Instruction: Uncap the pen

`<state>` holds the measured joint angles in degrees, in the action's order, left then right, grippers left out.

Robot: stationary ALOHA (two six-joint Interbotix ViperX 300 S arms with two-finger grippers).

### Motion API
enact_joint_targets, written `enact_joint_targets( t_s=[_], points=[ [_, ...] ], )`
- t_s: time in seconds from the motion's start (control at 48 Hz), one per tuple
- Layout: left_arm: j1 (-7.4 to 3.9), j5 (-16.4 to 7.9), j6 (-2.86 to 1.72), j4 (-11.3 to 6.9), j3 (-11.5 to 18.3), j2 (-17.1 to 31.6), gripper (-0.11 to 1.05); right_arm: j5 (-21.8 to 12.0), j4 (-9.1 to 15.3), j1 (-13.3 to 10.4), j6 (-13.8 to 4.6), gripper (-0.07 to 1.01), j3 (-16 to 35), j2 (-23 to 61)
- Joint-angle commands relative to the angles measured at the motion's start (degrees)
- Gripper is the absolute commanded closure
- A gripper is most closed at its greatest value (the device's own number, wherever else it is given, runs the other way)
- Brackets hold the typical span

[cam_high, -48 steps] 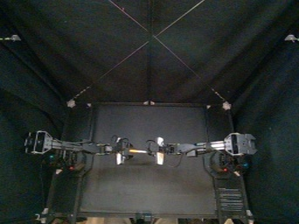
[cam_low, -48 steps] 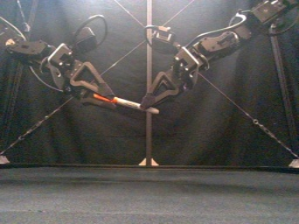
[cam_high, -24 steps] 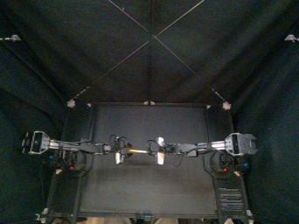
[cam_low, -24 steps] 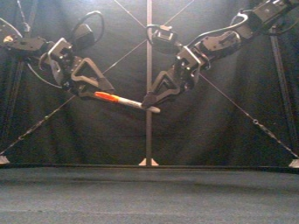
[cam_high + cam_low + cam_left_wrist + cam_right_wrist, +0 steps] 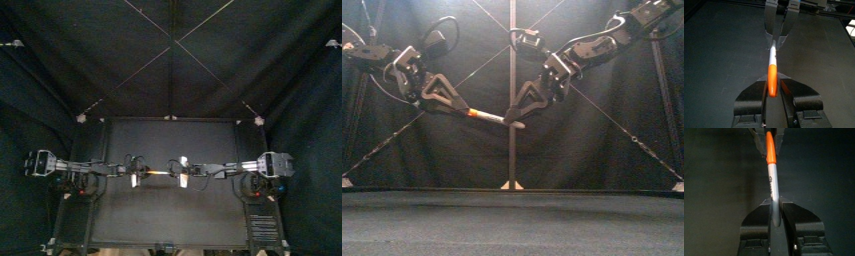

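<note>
Holding the pen point(image 5: 496, 118) in the air well above the table point(image 5: 513, 215), about midway between the arms, sloping slightly down toward the right. Clamping its orange cap point(image 5: 477, 114) in the closed jaws of the left gripper point(image 5: 461, 107), and its pale barrel point(image 5: 773, 185) in the closed jaws of the right gripper point(image 5: 517, 120). From the left wrist view, no gap to be seen between orange cap and pale barrel: still seated, by the look of it.

Compared with half a second ago, showing less orange outside the left jaws in the front view; a second ago, also more than now. Reads as the left gripper drawn outward and then brought back in along the orange cap, with the right gripper and the pale barrel keeping nearly the same place throughout. In the top view, hardly any shift at all.

For the task: probably no separation yet. Looks like a slip or a re-grip rather than a pull that freed anything. Calls for a firmer hold on the orange cap and a straight pull apart along the pen's length; otherwise likely to slip again.
</note>
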<state>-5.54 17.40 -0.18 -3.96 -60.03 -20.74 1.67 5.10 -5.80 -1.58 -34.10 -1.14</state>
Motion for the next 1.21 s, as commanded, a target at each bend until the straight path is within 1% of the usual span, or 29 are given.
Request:
enact_joint_targets(
  t_s=[0.021,0.208,0.271,0.458,0.5,0.708,0.875,1.208],
  points=[
    [-0.53,0.3,0.09,-0.18,-0.2,-1.5,0.38,0.4,0.0,-0.4,-0.18,0.45,-0.2,-3.1],
    [-0.53,0.0,0.09,-0.18,-2.8,-4.9,0.38,0.5,0.0,-0.6,-0.35,0.45,-2.2,-4.8],
    [-0.53,0.0,0.09,-0.26,-4.0,-6.9,0.38,0.6,-0.4,-0.7,-0.35,0.45,-2.9,-5.5],
    [-0.18,-0.1,0.09,-0.44,-6.6,-12.1,0.38,1.7,-0.3,-0.9,-0.35,0.45,-5.1,-8.0],
    [-0.26,-0.4,0.00,-0.44,-7.3,-13.4,0.38,2.1,-0.3,-1.0,-0.35,0.45,-5.5,-8.5],
    [-0.09,-1.9,0.00,-0.44,-9.7,-17.8,0.38,4.3,-0.2,-1.2,-0.35,0.45,-7.9,-10.5],
    [-0.09,-2.7,0.09,-0.62,-10.1,-18.5,0.38,5.0,-0.2,-1.2,-0.35,0.45,-8.7,-10.9],
    [0.00,-2.7,0.09,-0.70,-10.4,-18.5,0.38,5.0,0.0,-1.2,-0.35,0.45,-8.6,-10.9]
  ],
)
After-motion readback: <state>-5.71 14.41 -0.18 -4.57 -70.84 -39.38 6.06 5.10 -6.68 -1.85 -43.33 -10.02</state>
